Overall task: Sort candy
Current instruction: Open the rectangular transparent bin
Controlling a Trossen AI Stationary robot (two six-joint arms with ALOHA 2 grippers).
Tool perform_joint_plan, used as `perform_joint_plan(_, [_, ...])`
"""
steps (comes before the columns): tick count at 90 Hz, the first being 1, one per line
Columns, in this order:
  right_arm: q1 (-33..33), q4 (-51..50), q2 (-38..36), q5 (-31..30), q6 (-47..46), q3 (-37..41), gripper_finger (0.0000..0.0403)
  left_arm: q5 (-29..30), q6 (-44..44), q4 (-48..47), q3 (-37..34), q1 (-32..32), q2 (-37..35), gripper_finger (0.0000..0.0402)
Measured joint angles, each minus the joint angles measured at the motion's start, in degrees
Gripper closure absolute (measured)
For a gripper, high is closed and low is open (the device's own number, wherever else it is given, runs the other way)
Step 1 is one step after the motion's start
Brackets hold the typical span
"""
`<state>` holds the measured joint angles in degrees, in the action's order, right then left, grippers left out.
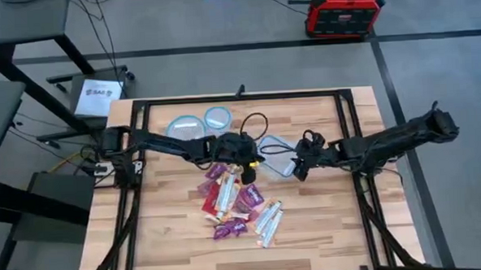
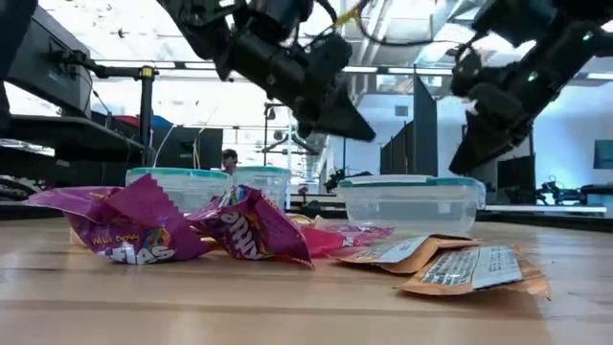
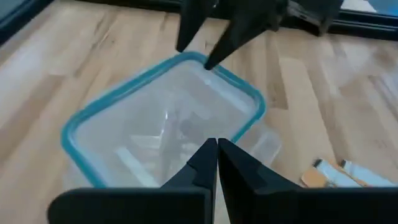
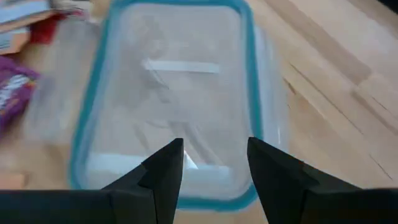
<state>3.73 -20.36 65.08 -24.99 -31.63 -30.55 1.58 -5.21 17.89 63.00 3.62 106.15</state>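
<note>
Left gripper (image 3: pixel 216 163) pinched together, right gripper (image 4: pixel 211 165) spread apart, both poised over rectangular container (image 1: pixel 275 155); candy (image 1: pixel 239 204) heaped nearby, unsorted.

A wooden table (image 1: pixel 164 244) of pale planks, edged by a black frame (image 1: pixel 135 131), carries everything. Near its middle lies a loose heap of candy (image 1: pixel 237 204): purple packets, red ones, orange-white bar wrappers and pale silvery wrappers, some overlapping. Just beyond the heap, toward the right, stands a clear rectangular container (image 1: pixel 276 156) with a blue rim. Farther back, left of centre, stand two round clear containers (image 1: pixel 199 122) with blue rims, side by side. The near strip of planks in front of the heap is bare wood.
</note>
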Motion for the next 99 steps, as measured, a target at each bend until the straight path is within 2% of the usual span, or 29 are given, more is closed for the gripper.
perform_joint_plan(17, [-2.5, 1.5, 3.0, 5.28, -1.62, -0.11, 0.0237, 0.07, 1.47, 0.17, -0.02, 0.57, 2.77, 0.0402])
perform_joint_plan(46, [1.4, 9.13, 3.19, 10.46, -4.54, 0.02, 0.0237, 0.55, 2.19, -0.52, 0.0, 3.63, 2.42, 0.0402])
perform_joint_plan(54, [1.82, 8.47, 3.06, 11.21, -3.2, -0.45, 0.0237, 0.63, 2.49, -0.2, 0.03, 4.07, 2.34, 0.0402])
perform_joint_plan(81, [5.79, 3.05, -8.77, 10.99, 1.97, -4.63, 0.0237, 0.54, 5.98, -4.79, 2.26, 2.91, -4.68, 0.0402])
perform_joint_plan(94, [9.06, -3.49, -14.06, 9.55, -0.04, -4.63, 0.0234, 0.19, 6.34, -4.98, 2.86, 2.14, -7.24, 0.0402])
perform_joint_plan(99, [10.34, -5.58, -15.23, 7.21, -2.47, -4.1, 0.0226, -0.46, 6.28, -4.15, 2.89, 2.08, -7.23, 0.0402])
